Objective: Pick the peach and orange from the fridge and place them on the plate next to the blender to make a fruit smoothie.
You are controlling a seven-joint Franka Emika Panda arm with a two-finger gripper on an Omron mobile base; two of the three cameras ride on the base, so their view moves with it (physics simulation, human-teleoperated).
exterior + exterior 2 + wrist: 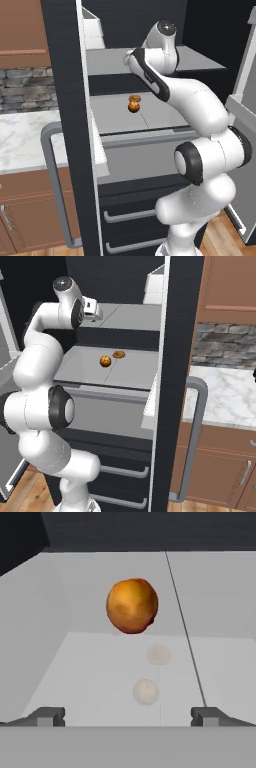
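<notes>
Orange-brown orange sits on pale grey fridge shelf, straight ahead of your gripper. Fingers spread wide, nothing between them, well short of fruit. Flat brown-orange disc lies just behind orange on same shelf.

Nothing here can be read: no words, numbers, labels or brand marks stand on anything in any of the three views.
</notes>
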